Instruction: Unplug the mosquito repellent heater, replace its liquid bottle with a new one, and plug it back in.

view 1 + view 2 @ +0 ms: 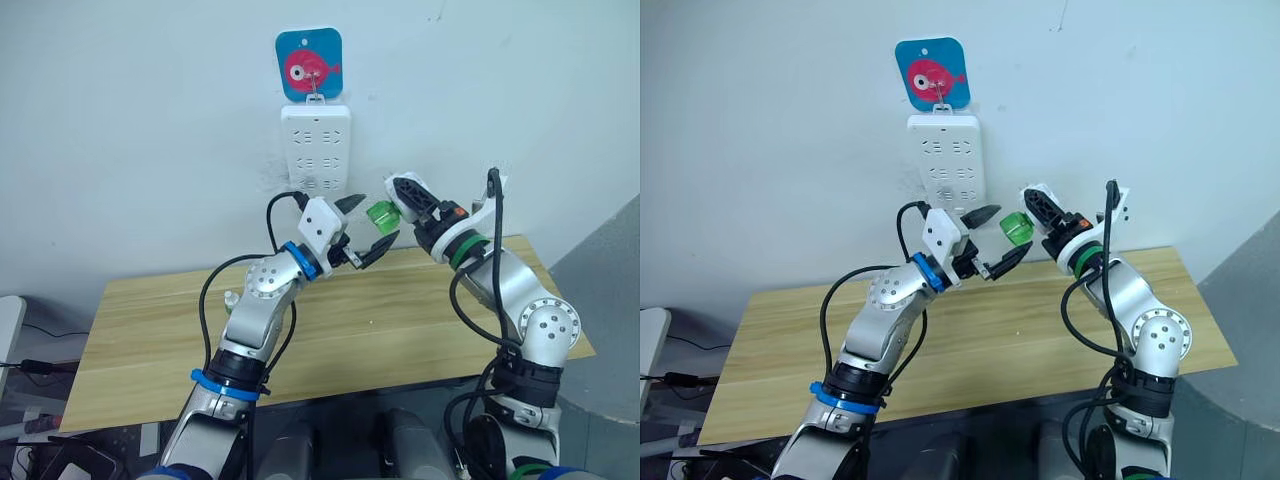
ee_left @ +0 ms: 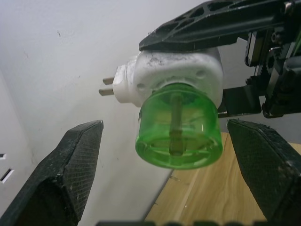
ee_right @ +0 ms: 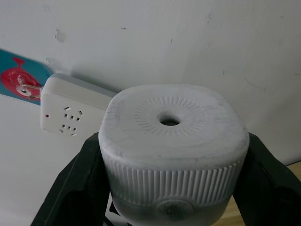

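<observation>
Heater (image 2: pixel 174 75) clamped in right fingers (image 3: pixel 263 174); left fingers (image 2: pixel 70 174) flank bottle (image 2: pixel 178 127) apart.

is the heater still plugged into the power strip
No, the mosquito repellent heater is clamped in the right gripper away from the power strip, and the left wrist view shows its two prongs bare in the air.

A long table (image 1: pixel 420 330) of pale wood stands with its back edge against the white wall. Its top is made of boards laid lengthwise, with the seams between them running from end to end, and its front edge shows as a thin light band. Near the back on the left side a small white thing (image 1: pixel 232 297) shows just beside the robot's left arm (image 1: pixel 262 300); I cannot tell what it is.
</observation>
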Robot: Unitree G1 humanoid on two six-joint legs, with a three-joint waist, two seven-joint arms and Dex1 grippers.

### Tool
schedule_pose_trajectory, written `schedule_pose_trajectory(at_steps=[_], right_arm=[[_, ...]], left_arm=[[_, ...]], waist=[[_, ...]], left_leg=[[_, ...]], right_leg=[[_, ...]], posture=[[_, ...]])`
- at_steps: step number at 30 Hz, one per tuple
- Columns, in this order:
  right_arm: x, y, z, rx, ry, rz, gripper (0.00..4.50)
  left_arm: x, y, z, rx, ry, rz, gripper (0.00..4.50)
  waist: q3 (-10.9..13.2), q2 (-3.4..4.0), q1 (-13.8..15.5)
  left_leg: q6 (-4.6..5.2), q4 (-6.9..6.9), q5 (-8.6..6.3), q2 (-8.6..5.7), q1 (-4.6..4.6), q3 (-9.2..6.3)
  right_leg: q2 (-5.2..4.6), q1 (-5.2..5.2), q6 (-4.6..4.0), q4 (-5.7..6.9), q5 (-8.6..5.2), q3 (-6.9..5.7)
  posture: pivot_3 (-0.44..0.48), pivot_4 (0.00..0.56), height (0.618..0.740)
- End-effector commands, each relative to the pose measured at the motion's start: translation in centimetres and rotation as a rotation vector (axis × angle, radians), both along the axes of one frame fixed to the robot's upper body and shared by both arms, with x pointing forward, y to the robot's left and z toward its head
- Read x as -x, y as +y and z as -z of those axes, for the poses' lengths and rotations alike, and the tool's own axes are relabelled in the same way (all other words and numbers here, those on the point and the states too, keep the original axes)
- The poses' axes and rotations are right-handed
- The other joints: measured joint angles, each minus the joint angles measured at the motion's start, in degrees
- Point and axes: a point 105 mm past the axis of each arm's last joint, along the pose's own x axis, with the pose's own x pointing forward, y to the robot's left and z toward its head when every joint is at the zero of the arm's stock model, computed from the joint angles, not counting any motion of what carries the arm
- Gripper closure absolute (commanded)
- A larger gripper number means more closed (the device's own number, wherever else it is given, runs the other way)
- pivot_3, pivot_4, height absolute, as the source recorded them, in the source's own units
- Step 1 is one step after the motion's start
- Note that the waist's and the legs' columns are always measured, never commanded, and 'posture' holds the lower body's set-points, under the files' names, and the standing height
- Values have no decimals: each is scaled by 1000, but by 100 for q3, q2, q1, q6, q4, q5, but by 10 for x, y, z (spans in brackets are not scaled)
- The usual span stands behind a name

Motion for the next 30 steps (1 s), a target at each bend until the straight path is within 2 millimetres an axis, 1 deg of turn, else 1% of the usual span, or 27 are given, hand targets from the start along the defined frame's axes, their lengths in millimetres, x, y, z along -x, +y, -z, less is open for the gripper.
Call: schedule_pose_trajectory(at_steps=[1, 6, 10, 13, 14, 15, 16, 17, 21, 24, 27, 30], right_arm=[[8, 4, -16, -13, -67, -26, 1516], [9, 5, -17, -19, -68, -37, 1516], [11, 7, -16, -19, -68, -60, 1516], [15, 11, -13, -29, -56, -113, 1516], [18, 11, -11, -11, -59, -154, 772], [20, 11, -10, 3, -62, -183, 442], [21, 6, -4, 35, -45, -235, 117], [22, 0, 2, 63, -31, -281, 50], [29, -11, 7, 66, 10, -437, 50], [34, -20, 9, 59, 52, -549, 50], [41, -21, 11, 96, 64, -632, 50], [40, -21, 10, 94, 66, -652, 50]], left_arm=[[3, -5, -10, 8, -51, 17, 618], [3, -6, -9, 7, -45, 23, 2240], [3, -6, -9, 10, -45, 25, 2260], [3, -5, -9, -4, -52, 32, 2260], [5, -4, -9, -17, -60, 44, 2260], [6, -3, -8, -26, -65, 53, 2260], [11, -1, -5, -61, -82, 86, 2260], [14, 1, -2, -89, -88, 113, 2260], [22, 9, 7, -151, -100, 173, 2260], [33, 14, 15, -194, -103, 229, 2260], [39, 13, 18, -220, -116, 248, 2260], [41, 11, 19, -235, -133, 251, 2260]], waist=[[0, 0, 0], [0, 0, 1], [0, 0, 1], [0, 0, 2], [0, 0, 1], [0, 0, 0], [0, 0, 0], [0, 0, 0], [0, 0, 4], [1, 0, 10], [1, -1, 23], [1, -2, 38]], left_leg=[[0, 0, 0, 0, 0, 0], [1, 0, 0, 0, -1, 0], [1, 0, 0, 0, -1, 0], [1, 0, 0, 0, -1, 0], [1, 0, 0, 0, -1, 0], [1, 0, 0, 1, -1, 0], [2, -1, 0, 2, -1, 1], [2, -2, 0, 4, -2, 0], [34, -1, -11, 3, -2, 14], [37, 1, -13, 5, -3, 21], [53, 1, -22, 9, -4, 27], [56, 2, -23, 13, -4, 28]], right_leg=[[0, 0, 0, 0, 0, 0], [0, 1, 0, -2, 0, 0], [1, 1, 0, -4, 0, 0], [1, 3, 0, -7, 0, 0], [1, 3, 0, -10, 0, 0], [1, 3, 0, -11, 0, 0], [2, 6, 0, -19, 0, 0], [4, 10, 0, -30, 0, 0], [8, 27, 0, -54, 0, -1], [0, 29, 0, -59, 0, 4], [-2, 30, 0, -62, 0, 26], [-2, 31, 0, -62, 0, 28]], posture=[[-38, 193, 740], [-37, 194, 740], [-36, 194, 740], [-36, 194, 740], [-41, 192, 740], [-41, 192, 740], [-40, 189, 740], [-39, 188, 740], [-31, 186, 740], [-18, 186, 740], [-2, 186, 740], [6, 187, 740]])
